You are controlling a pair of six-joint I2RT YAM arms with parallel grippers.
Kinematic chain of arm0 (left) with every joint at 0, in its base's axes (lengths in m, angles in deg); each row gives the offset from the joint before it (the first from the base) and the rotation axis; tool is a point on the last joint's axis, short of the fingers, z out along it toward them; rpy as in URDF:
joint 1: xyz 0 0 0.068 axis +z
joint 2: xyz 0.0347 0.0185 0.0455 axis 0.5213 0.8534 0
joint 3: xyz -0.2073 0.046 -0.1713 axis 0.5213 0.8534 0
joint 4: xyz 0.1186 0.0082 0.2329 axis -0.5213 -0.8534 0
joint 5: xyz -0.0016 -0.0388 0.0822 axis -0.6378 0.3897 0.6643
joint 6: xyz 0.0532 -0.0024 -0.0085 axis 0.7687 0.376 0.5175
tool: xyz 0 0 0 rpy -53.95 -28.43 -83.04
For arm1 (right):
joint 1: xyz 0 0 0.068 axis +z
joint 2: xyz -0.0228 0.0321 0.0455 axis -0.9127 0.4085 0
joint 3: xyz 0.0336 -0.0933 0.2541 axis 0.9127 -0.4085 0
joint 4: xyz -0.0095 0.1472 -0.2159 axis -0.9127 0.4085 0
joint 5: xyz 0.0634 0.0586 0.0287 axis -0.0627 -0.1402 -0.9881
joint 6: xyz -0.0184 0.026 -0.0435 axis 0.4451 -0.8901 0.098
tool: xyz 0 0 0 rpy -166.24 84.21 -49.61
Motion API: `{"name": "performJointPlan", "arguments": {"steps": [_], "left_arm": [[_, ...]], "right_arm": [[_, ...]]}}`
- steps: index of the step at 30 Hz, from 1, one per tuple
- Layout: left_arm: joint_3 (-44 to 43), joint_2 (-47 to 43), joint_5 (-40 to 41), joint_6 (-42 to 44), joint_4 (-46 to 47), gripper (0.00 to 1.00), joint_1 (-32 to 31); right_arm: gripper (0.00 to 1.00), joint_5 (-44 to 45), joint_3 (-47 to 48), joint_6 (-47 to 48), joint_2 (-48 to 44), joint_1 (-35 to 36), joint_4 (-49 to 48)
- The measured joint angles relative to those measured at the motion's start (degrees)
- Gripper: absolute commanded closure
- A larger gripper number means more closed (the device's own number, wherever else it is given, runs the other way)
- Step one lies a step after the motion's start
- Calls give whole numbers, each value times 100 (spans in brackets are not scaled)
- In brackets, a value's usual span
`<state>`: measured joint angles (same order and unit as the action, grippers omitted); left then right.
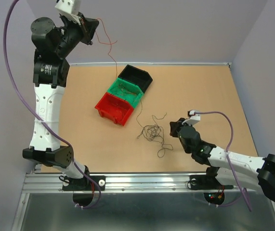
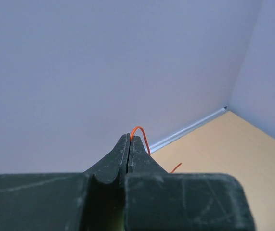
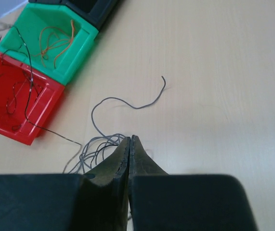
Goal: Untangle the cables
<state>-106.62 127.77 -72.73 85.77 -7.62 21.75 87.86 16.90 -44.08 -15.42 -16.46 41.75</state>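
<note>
Top external view: the left gripper [image 1: 93,28], raised at far left, is clenched on 1 red wire [image 1: 110,46] that trails down toward the green bin [image 3: 77,61]. The right gripper [image 3: 129,139] is pinched closed at the edge of the dark tangle [image 1: 151,132] on the tabletop [image 1: 200,91].

- Red bin [image 3: 45,115]: ahead and to the left of the right jaws.
- Green bin [image 3: 82,55]: just beyond it, touching.
- Black bin [image 3: 98,9]: farthest in the row.
- Tan table [image 3: 214,72]: beneath the right jaws.
- Lilac wall [image 2: 79,57]: ahead of the left jaws.
</note>
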Motion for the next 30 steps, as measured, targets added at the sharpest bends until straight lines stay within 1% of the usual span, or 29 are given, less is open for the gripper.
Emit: {"name": "performJointPlan", "arguments": {"steps": [3,4,6,10,12,13,14,16,17,19,20,21,22,23,24,25,30], "left_arm": [[-42,127,-319,-103,52,100,289],[-42,181,-640,-114,52,100,332],[-42,243,-1102,-120,33,100,321],[-42,245,-1718,-118,22,100,260],[-42,190,-1980,-118,28,100,260],[-42,162,-2052,-118,28,100,260],[-42,125,-2138,-125,28,100,260],[-42,24,-2284,-149,46,100,260],[-42,-61,-2358,-195,79,100,254],[-37,-175,-2459,-273,146,100,219],[-13,-264,-2524,-348,219,100,190],[37,-376,-2577,-413,291,100,136],[72,-448,-2608,-472,341,100,87],[138,-575,-2638,-538,417,100,-7],[195,-669,-2675,-588,476,100,-101],[256,-767,-2686,-632,514,100,-243],[750,-1191,-2544,-728,710,100,-1054]], "right_arm": [[99,114,-2,-92,-186,-4,85],[99,118,-2,-105,-240,-4,96],[100,118,-2,-103,-313,-4,96],[99,103,-2,-79,-334,-24,94],[96,24,-26,42,-334,-24,22],[93,-87,-63,136,-334,-24,-70],[86,-275,-109,264,-334,-26,-188],[80,-675,-208,481,-334,-26,-422],[74,-859,-234,581,-332,-26,-527],[68,-1303,-243,822,-319,-26,-723],[62,-1480,-243,916,-302,-26,-828],[43,-1718,-243,1021,-289,-26,-938],[31,-1860,-243,1093,-286,-26,-986],[11,-2127,-245,1255,-286,-26,-1108],[6,-2312,-249,1325,-293,-26,-1193],[3,-2586,-267,1458,-321,-26,-1325],[0,-3259,-619,1729,-868,-26,-1790]]}}
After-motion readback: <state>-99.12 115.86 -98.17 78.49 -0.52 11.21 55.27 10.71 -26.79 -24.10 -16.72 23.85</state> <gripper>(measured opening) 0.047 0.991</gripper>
